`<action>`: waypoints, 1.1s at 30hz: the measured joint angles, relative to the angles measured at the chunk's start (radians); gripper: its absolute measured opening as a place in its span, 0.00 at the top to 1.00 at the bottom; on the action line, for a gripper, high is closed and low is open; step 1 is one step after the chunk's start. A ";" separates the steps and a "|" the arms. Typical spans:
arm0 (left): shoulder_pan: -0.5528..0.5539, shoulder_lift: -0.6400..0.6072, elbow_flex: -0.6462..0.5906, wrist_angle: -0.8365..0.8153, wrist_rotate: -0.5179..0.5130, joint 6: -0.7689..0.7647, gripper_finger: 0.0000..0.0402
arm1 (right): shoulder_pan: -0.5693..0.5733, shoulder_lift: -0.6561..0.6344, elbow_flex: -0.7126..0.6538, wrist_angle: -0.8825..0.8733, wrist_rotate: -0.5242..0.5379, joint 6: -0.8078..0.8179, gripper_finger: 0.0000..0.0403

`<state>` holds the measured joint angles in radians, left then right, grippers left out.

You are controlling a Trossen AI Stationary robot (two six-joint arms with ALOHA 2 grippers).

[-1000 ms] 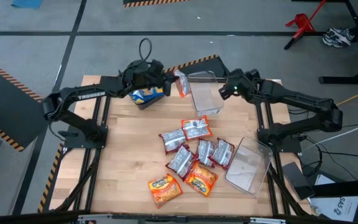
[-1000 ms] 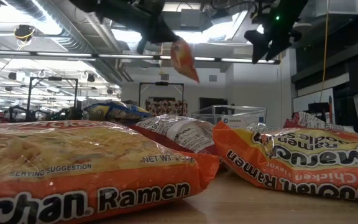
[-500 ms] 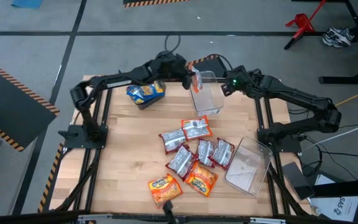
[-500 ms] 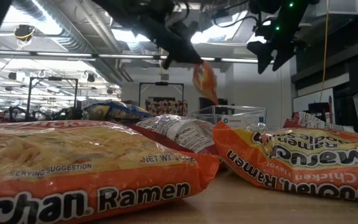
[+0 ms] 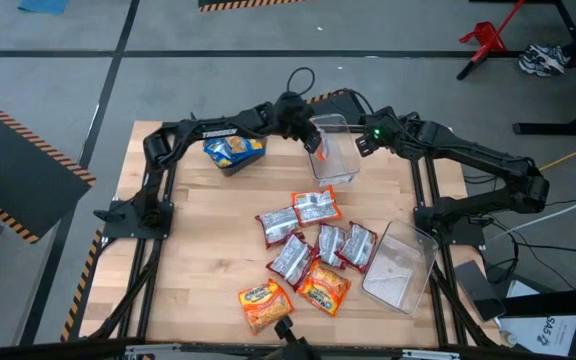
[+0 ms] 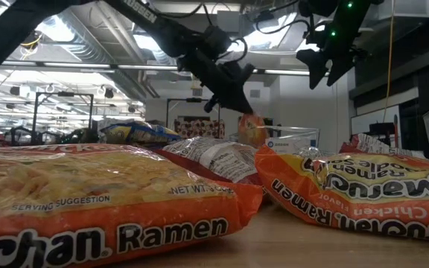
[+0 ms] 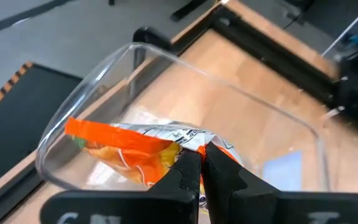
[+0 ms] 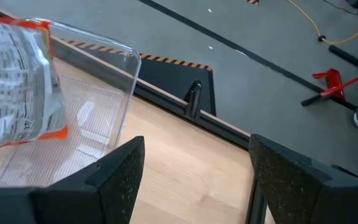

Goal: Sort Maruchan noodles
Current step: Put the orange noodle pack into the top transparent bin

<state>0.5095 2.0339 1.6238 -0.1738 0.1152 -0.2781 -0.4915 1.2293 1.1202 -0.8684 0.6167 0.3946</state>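
My left gripper (image 5: pixel 313 138) is shut on an orange noodle packet (image 7: pixel 129 146) and holds it in the mouth of a clear plastic bin (image 5: pixel 333 160) at the table's far middle. The packet also shows in the low view (image 6: pixel 252 128) and the right wrist view (image 8: pixel 17 87). My right gripper (image 8: pixel 194 180) is open and empty, hovering just right of that bin (image 5: pixel 363 145). Several red-and-silver packets (image 5: pixel 313 210) and two orange packets (image 5: pixel 266 303) lie flat in a pile on the table's middle and near part. My left gripper pinches the orange packet by one edge (image 7: pixel 188 148) between its two fingertips. The fingers slant down from the table's left side. The packet hangs below the fingers, tilted, inside the bin's rim (image 7: pixel 135 50). Whether it touches the bin's floor I cannot tell.
A second bin with blue-and-yellow packets (image 5: pixel 233 152) stands at the far left. A third clear bin (image 5: pixel 398 265) lies at the right, beside the pile. Bare wood shows at the table's left and near left.
My left gripper has carried the orange packet toward the table's right edge, from beside the blue-and-yellow bin to over the middle clear bin, and has gone down until the packet hangs in the bin's mouth. It has stayed shut on the packet.
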 joint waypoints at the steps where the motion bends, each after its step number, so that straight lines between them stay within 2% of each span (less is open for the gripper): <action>1: -0.001 0.004 0.001 0.002 -0.012 0.000 1.00 | 0.000 0.000 0.000 0.000 0.000 0.000 0.31; 6: -0.001 0.005 0.002 -0.008 -0.045 0.000 1.00 | 0.000 0.000 0.000 0.000 0.000 -0.005 0.31; 12: -0.006 0.005 0.002 -0.122 -0.082 0.000 1.00 | 0.000 0.000 0.000 -0.003 0.000 -0.009 0.31; 24: -0.002 0.005 0.002 -0.090 -0.110 0.025 1.00 | 0.000 0.000 0.000 -0.003 0.000 -0.033 0.31; 28: -0.001 0.005 0.001 -0.029 -0.096 0.099 0.94 | 0.000 0.000 0.000 -0.002 -0.001 -0.033 0.31; 33: 0.001 0.005 0.001 -0.005 -0.063 0.088 0.82 | 0.000 -0.001 0.000 -0.001 -0.027 -0.039 0.31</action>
<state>0.5104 2.0384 1.6253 -0.1787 0.0523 -0.1905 -0.4915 1.2285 1.1202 -0.8692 0.5896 0.3557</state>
